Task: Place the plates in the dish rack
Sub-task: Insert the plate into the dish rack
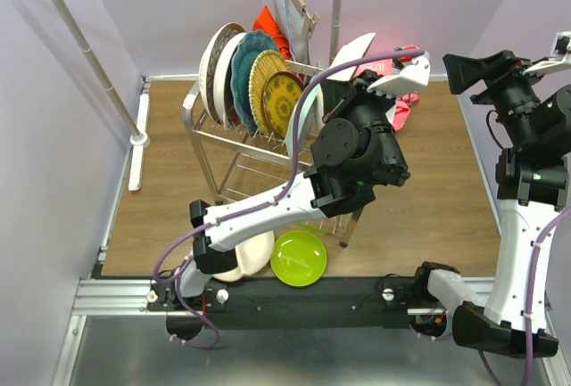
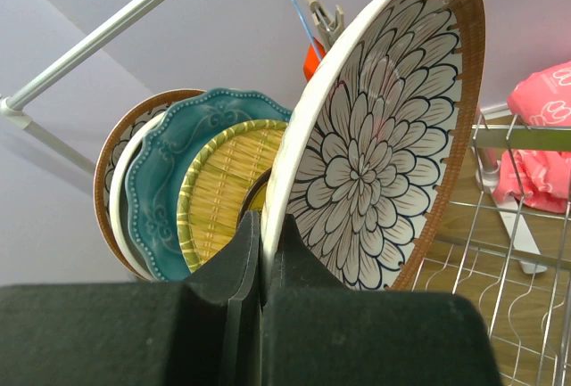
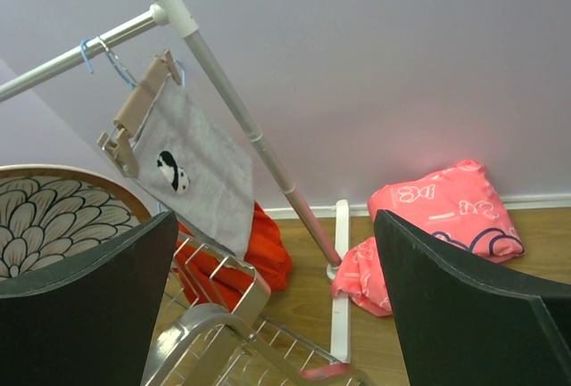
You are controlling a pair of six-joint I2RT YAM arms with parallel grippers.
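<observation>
Left gripper [image 2: 262,242] clamps a floral plate [image 2: 375,136] at the dish rack [image 1: 239,150]; right gripper [image 3: 277,301] hangs released.

The left gripper's jaws are pinched on the near rim of the white-and-dark floral plate, which it holds nearly upright over the rack's upper tier, just right of the row already standing there: a brown-rimmed plate [image 2: 114,150], a teal plate [image 2: 165,181] and a yellow woven-look plate [image 2: 214,194]. On the tabletop [image 1: 165,190] near the arm bases lie a lime green plate [image 1: 299,258] and, to its left, a cream plate [image 1: 257,252], partly hidden under the left arm. The right gripper, fingers spread wide and holding nothing, is raised at the right, facing the pink cloth [image 3: 446,212] and the clothes rail [image 3: 254,136].
</observation>
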